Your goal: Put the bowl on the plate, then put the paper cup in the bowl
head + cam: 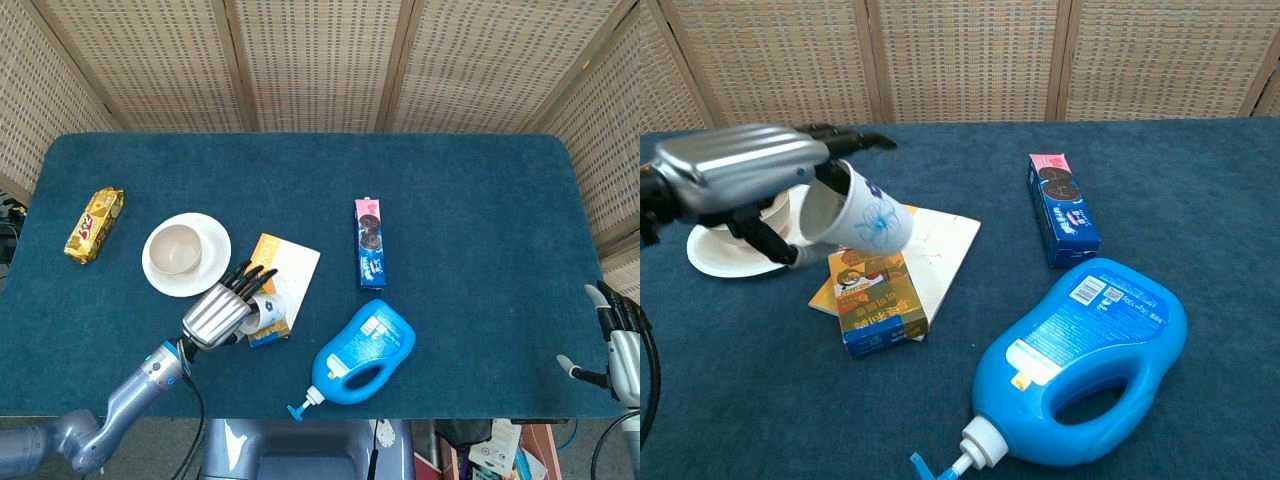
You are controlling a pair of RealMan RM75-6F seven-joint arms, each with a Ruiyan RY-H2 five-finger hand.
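Left hand [735, 175] grips the tilted paper cup [855, 210] above the table.

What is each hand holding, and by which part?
The left hand grips the paper cup at its rim, tilted. The right hand holds nothing.

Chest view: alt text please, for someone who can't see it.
The robot's left hand holds a tilted paper cup above the blue table, beside a white plate at the left. A small snack box on a booklet, a cookie box and a blue detergent bottle lie nearby.
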